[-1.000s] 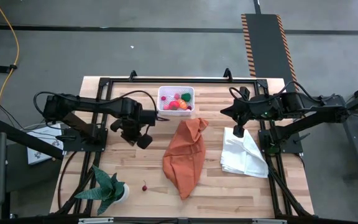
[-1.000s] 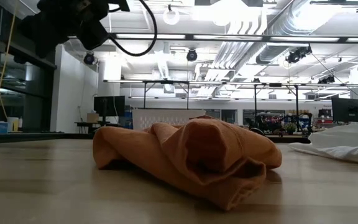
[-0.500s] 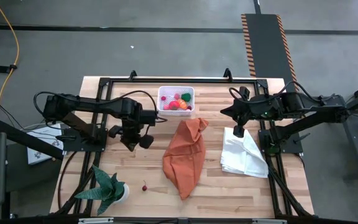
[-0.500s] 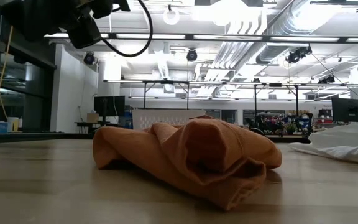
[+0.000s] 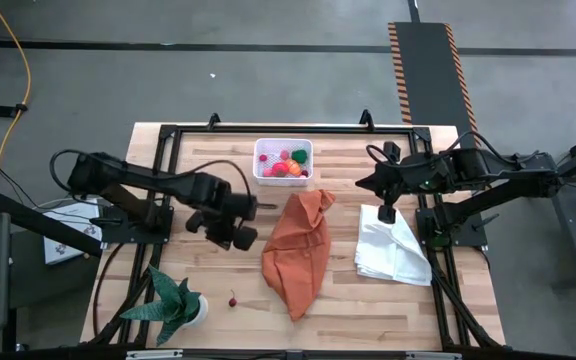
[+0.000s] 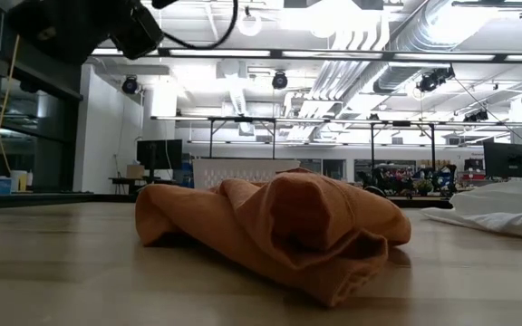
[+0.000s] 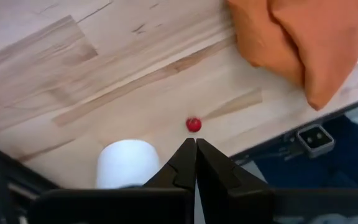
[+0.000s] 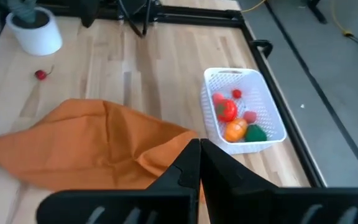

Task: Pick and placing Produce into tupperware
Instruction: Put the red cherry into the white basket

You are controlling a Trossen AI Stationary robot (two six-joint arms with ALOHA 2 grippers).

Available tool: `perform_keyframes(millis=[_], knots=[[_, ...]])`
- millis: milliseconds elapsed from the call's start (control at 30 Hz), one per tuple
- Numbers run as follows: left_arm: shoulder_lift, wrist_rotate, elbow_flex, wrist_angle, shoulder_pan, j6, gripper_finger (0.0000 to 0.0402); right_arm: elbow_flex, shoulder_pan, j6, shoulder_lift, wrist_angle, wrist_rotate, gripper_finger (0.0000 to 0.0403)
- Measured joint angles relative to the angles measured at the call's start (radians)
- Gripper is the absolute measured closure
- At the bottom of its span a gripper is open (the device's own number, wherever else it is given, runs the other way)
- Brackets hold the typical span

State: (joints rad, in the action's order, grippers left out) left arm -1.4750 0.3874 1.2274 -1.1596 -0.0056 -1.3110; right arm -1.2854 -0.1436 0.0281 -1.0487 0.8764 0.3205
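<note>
Apparently lining up on the lone cherry (image 5: 232, 300) lying near the potted plant (image 5: 175, 302), the clenched, empty left gripper (image 5: 245, 238) hovers just left of the orange cloth (image 5: 298, 250), while the tupperware (image 5: 283, 161) beyond that cloth holds the remaining produce (image 5: 288, 166) and the right gripper (image 5: 388, 213) waits clenched above the white cloth (image 5: 393, 250).

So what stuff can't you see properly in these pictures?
- Tub: partly hidden in the low view, where the orange cloth fills the middle.
- Produce in the tub: too small in the high view to name each piece.
- Plant: in the left wrist view only its white pot shows, partly behind the left hand.
- Cherry: a tiny dot in the high view.
- White cloth: cut off by the low view's edge.
</note>
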Motion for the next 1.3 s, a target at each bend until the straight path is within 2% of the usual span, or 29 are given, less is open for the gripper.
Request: perform_keyframes(millis=[200,400,567,833,1100,1300], knots=[[0.000,-0.129,0.049,0.004,-0.115,-0.146,0.0401,0.000,0.000,-0.028,0.000,0.005,-0.035,0.0402],[0.000,-0.342,0.157,0.000,-0.188,-0.272,0.0401,0.000,0.000,-0.056,0.000,0.003,-0.049,0.0402],[0.000,-0.458,0.243,0.000,-0.237,-0.344,0.0401,0.000,0.000,-0.059,0.000,0.003,-0.053,0.0402],[0.000,-0.674,0.348,-0.001,-0.357,-0.482,0.0402,0.000,0.000,-0.060,0.000,0.012,-0.117,0.0402],[-0.017,-0.811,0.359,0.061,-0.502,-0.665,0.0402,0.000,0.000,-0.082,0.000,0.028,-0.124,0.0402],[-0.059,-0.927,0.359,0.230,-0.565,-0.657,0.0402,0.000,0.000,-0.097,0.000,0.028,-0.129,0.0402]])
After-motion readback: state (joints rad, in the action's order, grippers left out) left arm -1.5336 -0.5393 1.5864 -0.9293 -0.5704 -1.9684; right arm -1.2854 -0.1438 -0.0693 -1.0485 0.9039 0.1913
